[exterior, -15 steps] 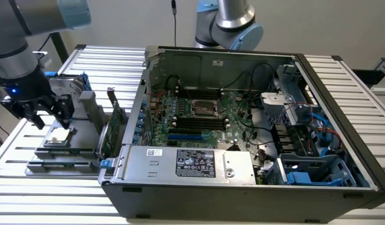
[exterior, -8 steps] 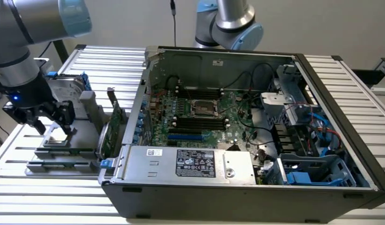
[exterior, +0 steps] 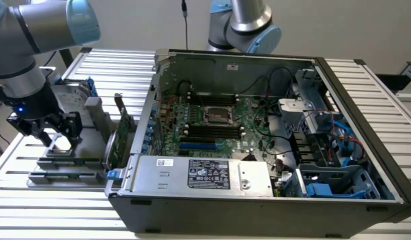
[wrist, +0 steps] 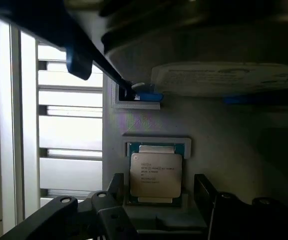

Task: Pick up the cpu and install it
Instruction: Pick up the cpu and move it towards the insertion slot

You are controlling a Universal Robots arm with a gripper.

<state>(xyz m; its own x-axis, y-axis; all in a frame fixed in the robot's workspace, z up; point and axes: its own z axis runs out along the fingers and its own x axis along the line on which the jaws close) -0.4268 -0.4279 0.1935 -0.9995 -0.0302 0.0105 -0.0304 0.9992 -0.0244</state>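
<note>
Lying flat with its silver top up, the cpu sits in a small framed recess of the grey holder tray. We see it between the dark fingers of the gripper, whose jaws stand wide open on either side of the chip and grip nothing. Beyond it on the tray we find the hard drive, and at the exterior view's right the open computer case, its motherboard socket well apart from the chip.

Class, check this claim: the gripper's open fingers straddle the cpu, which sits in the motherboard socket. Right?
Wrong place. The wrist view shows the cpu lying in a small holder on the grey tray; the open fingers do straddle it.
</note>
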